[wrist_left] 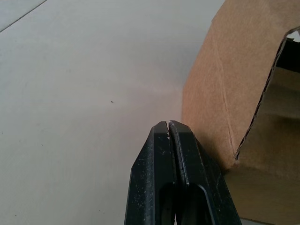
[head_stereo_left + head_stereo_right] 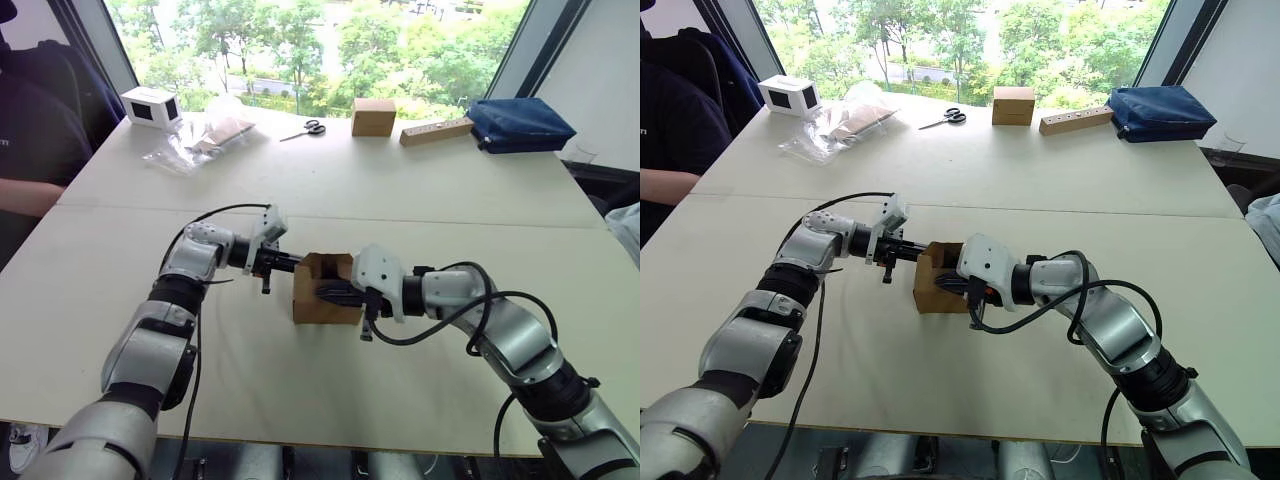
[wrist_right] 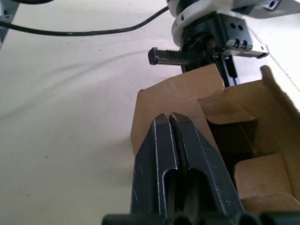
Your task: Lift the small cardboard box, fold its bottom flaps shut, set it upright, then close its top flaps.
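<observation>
Left eye view: small cardboard box (image 2: 322, 297) on the counter (image 2: 400, 190) mid-front, open end up, between both arms. Left gripper (image 1: 168, 127) and right gripper (image 3: 169, 118) jaws closed, empty. Box probably light, walls bendy; pinch a rim wall, not flaps.

Matt corrugated small cardboard box (image 2: 325, 300), seemingly smooth matt table (image 2: 330, 190)

Bright daylight pours through the window (image 2: 320, 50), washing out the trees outside. The table (image 2: 400, 180) is evenly lit with soft shadows. Head views bend at the edges.
</observation>
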Tool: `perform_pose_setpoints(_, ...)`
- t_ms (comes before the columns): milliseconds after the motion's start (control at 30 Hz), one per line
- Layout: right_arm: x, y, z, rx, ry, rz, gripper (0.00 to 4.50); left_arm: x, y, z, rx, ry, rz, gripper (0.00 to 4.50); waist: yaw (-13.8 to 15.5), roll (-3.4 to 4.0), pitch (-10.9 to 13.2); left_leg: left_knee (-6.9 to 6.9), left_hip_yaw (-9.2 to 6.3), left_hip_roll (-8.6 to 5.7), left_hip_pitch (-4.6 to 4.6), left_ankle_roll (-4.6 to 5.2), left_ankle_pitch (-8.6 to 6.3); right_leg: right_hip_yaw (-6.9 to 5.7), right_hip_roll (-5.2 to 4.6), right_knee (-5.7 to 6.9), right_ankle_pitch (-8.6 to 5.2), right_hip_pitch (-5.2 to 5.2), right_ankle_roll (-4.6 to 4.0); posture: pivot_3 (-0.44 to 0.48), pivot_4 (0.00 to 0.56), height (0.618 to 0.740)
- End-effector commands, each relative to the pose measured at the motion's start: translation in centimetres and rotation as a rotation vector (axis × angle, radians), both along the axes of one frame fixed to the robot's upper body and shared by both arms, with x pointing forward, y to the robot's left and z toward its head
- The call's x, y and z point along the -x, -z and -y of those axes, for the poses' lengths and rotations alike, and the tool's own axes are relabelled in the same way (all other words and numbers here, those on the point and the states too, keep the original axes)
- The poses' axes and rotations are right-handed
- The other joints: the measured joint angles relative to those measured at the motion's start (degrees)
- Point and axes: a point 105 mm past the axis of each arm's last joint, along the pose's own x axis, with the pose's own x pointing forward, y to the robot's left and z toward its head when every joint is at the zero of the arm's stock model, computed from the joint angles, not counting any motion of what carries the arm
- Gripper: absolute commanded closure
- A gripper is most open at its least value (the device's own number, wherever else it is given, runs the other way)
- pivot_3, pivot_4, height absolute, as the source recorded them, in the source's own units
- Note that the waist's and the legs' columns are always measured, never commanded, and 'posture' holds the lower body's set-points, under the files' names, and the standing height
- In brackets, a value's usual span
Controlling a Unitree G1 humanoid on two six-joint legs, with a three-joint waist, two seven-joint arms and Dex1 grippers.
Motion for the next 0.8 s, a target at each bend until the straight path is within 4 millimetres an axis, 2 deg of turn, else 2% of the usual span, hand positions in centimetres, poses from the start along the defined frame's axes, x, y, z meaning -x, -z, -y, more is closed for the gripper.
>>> perform_pose_setpoints(33, 0.0, -0.8, -0.4, -0.016, -0.02, 0.031, 4.5, 0.0, -1.1, 0.4, 0.037, 0.013, 0.035, 4.49, -0.01, 0.0, 0.0, 0.0, 0.0, 0.0, 0.0, 0.0, 0.0, 0.0, 0.0, 0.0, 0.0, 0.0, 0.0, 0.0, 0.15, 0.74)
perform_pose_setpoints(300, -0.6, -0.1, -0.6, -0.035, 0.001, -0.005, 4.5, 0.2, -0.3, 0.0, 0.016, 0.002, 0.03, 4.49, -0.02, 0.0, 0.0, 0.0, 0.0, 0.0, 0.0, 0.0, 0.0, 0.0, 0.0, 0.01, 0.0, 0.0, 0.0, 0.0, 0.15, 0.74)
perform_pose_setpoints(567, -0.6, 0.4, -0.8, -0.03, -0.002, -0.026, 4.5, 0.0, -0.6, -0.1, 0.021, -0.012, 0.035, 4.49, -0.02, 0.0, 0.0, 0.0, 0.0, 0.0, 0.0, 0.0, 0.0, 0.0, 0.0, 0.01, 0.0, 0.0, 0.0, 0.0, 0.15, 0.74)
perform_pose_setpoints(700, -0.8, 0.2, -0.8, -0.035, 0.001, -0.02, 4.5, -0.6, -1.0, -0.6, 0.034, -0.058, 0.049, 4.49, -0.03, 0.0, 0.0, 0.0, 0.0, 0.0, 0.01, 0.0, 0.0, 0.0, 0.0, 0.01, 0.0, 0.0, 0.0, 0.0, 0.15, 0.74)
perform_pose_setpoints(800, -1.0, -0.3, -0.7, -0.05, 0.007, -0.014, 4.5, -2.0, -2.5, -1.6, 0.093, -0.172, 0.101, 4.49, -0.03, 0.0, 0.0, 0.0, -0.02, 0.01, 0.01, 0.0, 0.0, 0.0, 0.0, 0.01, 0.0, 0.0, 0.0, 0.0, 0.15, 0.74)
